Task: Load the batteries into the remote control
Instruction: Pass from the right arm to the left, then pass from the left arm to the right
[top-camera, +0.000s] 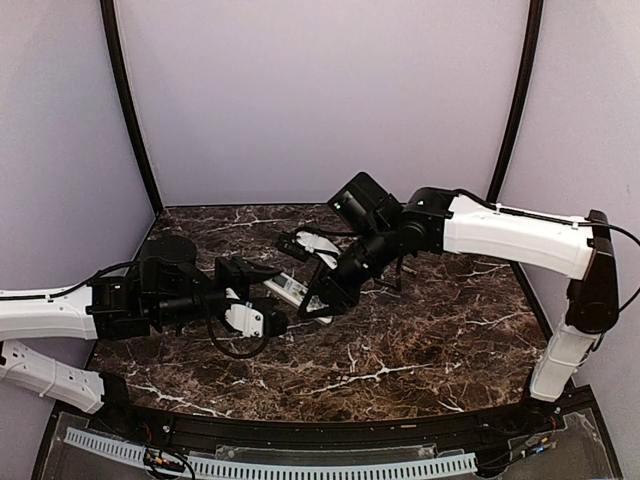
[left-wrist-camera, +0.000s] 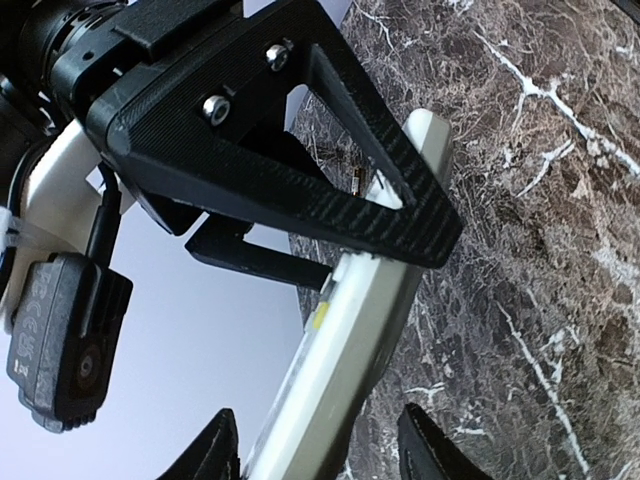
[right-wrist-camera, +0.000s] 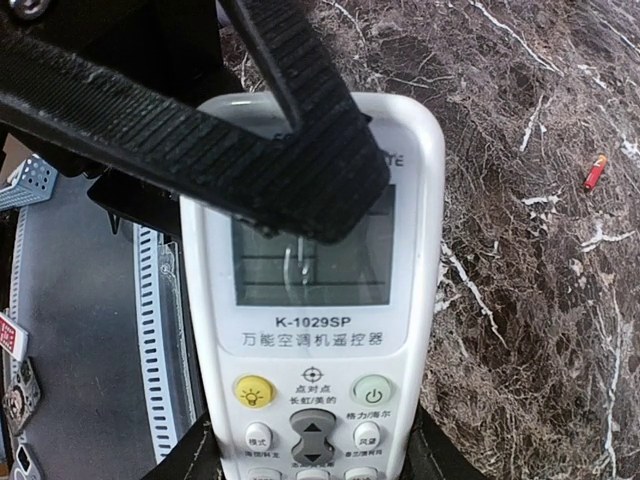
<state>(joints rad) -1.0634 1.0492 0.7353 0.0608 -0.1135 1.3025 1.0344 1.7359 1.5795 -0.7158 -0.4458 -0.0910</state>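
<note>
The white remote control (right-wrist-camera: 312, 330) is held above the marble table, display and buttons facing the right wrist camera. My right gripper (right-wrist-camera: 310, 452) is shut on its two long sides. In the left wrist view the remote control (left-wrist-camera: 352, 340) shows edge-on between the jaws of my left gripper (left-wrist-camera: 320, 450), which stands open around it with a gap on the right side. From above, the left gripper (top-camera: 270, 298) and the right gripper (top-camera: 320, 290) meet at the remote control (top-camera: 288, 290) mid-table. One red battery (right-wrist-camera: 595, 172) lies loose on the table.
The dark marble table (top-camera: 420, 340) is walled in by lilac panels. A white slotted cable duct (top-camera: 270, 465) runs along the near edge, beside the arm bases. A black finger of the left gripper crosses over the remote's display in the right wrist view.
</note>
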